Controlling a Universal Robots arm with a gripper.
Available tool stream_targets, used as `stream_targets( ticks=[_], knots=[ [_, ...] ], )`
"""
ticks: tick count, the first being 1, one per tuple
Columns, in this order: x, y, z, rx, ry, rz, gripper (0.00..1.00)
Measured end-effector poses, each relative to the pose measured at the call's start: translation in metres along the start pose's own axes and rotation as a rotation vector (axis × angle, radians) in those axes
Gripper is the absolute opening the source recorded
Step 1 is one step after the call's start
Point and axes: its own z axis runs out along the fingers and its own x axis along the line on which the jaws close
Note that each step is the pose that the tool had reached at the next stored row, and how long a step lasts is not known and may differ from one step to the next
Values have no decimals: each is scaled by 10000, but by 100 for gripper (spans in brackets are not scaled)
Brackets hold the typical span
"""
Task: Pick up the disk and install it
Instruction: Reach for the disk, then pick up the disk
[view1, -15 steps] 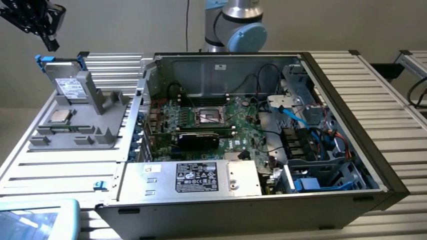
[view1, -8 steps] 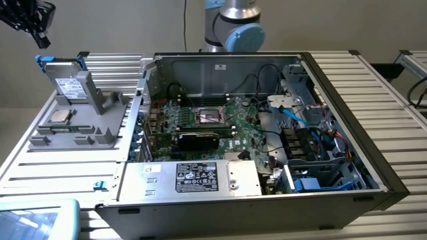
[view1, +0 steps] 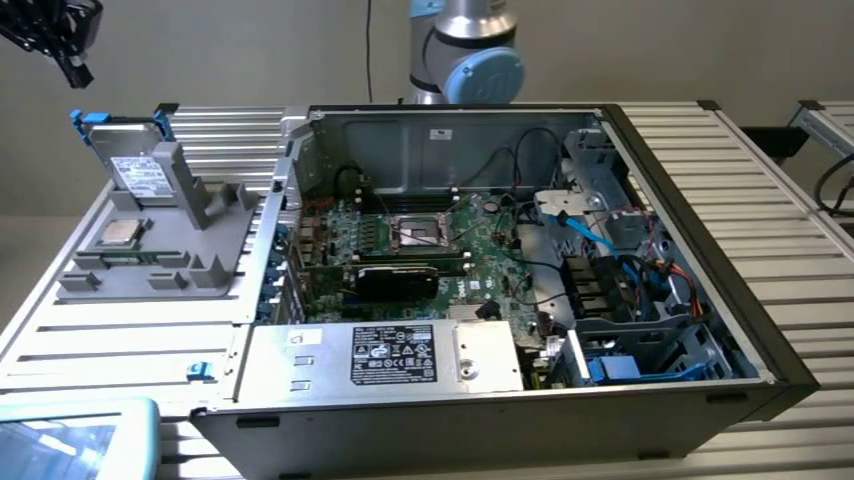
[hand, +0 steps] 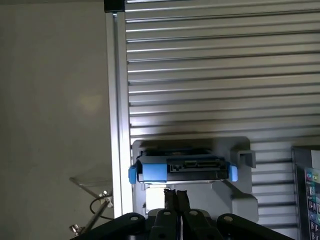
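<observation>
Work has hardly begun, we judge: the bench (view1: 747, 170) carries the open computer case (view1: 400, 140), and the disk (view1: 131, 160) stands on edge in the grey holder (view1: 200, 270) by the bench's edge on the exterior view's left, not yet lifted. We see its silver-grey body, white label and blue frame. Jaws hover above, pressed together, empty.

I see the disk (hand: 182, 169) in smooth blue plastic, its stand (hand: 240, 205) matt grey plastic, the table (hand: 210, 75) ribbed bare metal.
</observation>
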Motion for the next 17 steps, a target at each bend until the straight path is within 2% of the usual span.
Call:
stream_targets(
  ticks=[6,17],
  knots=[
    [80,108,5,1,18,0,11],
    [87,111,5,1,18,0,11]
  ],
)
